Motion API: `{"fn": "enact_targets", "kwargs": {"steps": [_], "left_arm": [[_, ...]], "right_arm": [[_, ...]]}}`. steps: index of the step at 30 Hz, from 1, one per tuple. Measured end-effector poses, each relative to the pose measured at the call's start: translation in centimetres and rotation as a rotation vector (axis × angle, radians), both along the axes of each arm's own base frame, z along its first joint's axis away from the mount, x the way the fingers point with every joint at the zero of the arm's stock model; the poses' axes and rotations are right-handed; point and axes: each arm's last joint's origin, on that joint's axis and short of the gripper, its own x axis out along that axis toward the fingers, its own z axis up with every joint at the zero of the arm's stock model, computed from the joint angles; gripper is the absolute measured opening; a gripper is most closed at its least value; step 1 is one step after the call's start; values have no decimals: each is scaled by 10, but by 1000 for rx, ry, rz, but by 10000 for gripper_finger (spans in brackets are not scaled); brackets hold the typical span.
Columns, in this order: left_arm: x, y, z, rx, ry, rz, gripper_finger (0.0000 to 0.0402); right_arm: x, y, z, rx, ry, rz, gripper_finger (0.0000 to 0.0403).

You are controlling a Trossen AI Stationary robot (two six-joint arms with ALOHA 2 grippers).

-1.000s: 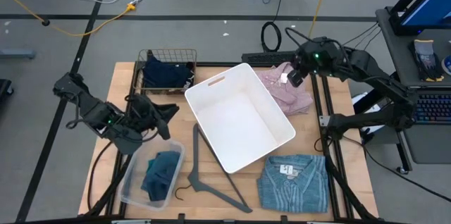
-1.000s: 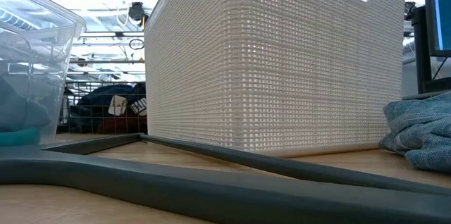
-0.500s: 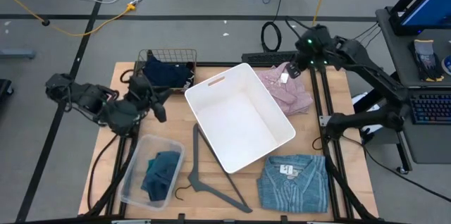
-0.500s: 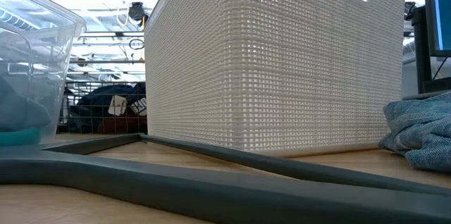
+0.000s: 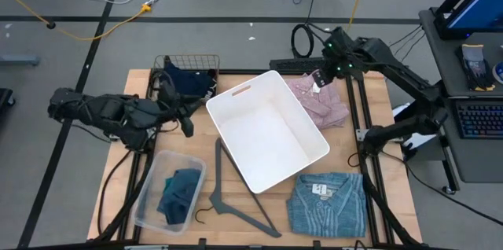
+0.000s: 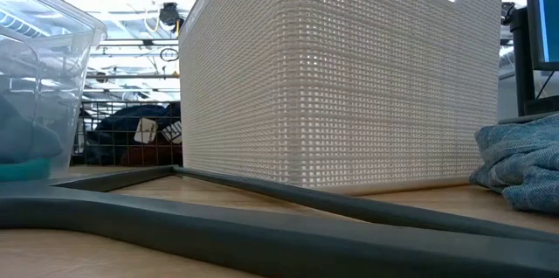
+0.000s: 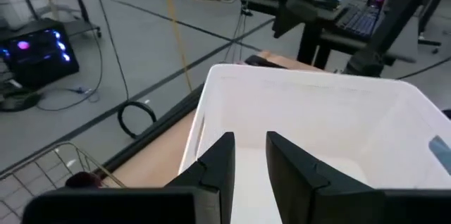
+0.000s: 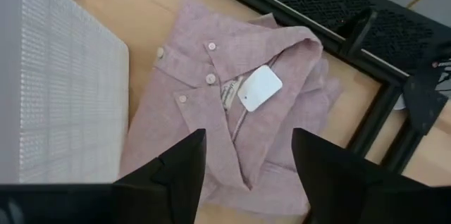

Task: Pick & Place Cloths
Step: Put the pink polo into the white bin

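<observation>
A pink shirt [image 8: 232, 111] with a white label [image 8: 259, 88] lies crumpled on the table's far right [image 5: 322, 101]. My right gripper [image 8: 246, 139] hangs open above it [image 5: 320, 79], pointing steeply down and touching nothing. My left gripper [image 5: 187, 123] hovers left of the white bin [image 5: 267, 132] and points at it. Its fingers [image 7: 250, 139] stand a narrow gap apart with nothing between them. A blue striped shirt [image 5: 326, 203] lies flat at the near right. A navy cloth [image 5: 186, 81] fills the wire basket, and a teal cloth [image 5: 179, 195] lies in the clear box.
A grey hanger [image 5: 232, 195] lies on the table between the clear box [image 5: 149, 203] and the bin. The bin's tall mesh wall [image 6: 349, 86] fills the low view. A black frame rail [image 8: 310, 34] runs along the table's far edge behind the pink shirt.
My left arm has swung toward the table's far edge, and its gripper has rolled and now points across at the white bin. My right gripper has moved lower, coming over the pink shirt's collar end.
</observation>
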Motion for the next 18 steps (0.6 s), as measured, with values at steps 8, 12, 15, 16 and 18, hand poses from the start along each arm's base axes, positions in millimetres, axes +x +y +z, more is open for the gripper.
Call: {"fn": "enact_targets", "kwargs": {"steps": [8,12,15,16,18], "left_arm": [[-19,11,-17,1,-73,-9,81],[-28,15,-24,-8,-107,-25,81],[-32,18,-27,-5,-125,-21,81],[-33,18,-28,-3,-124,-19,81],[-35,19,-28,-2,-127,-17,81]], "right_arm": [[5,-5,-12,61,35,-41,208],[5,-5,-28,125,54,-63,208],[3,-8,-42,145,70,-82,208],[3,-10,-47,146,70,-89,208],[2,-14,-57,157,74,-112,209]]}}
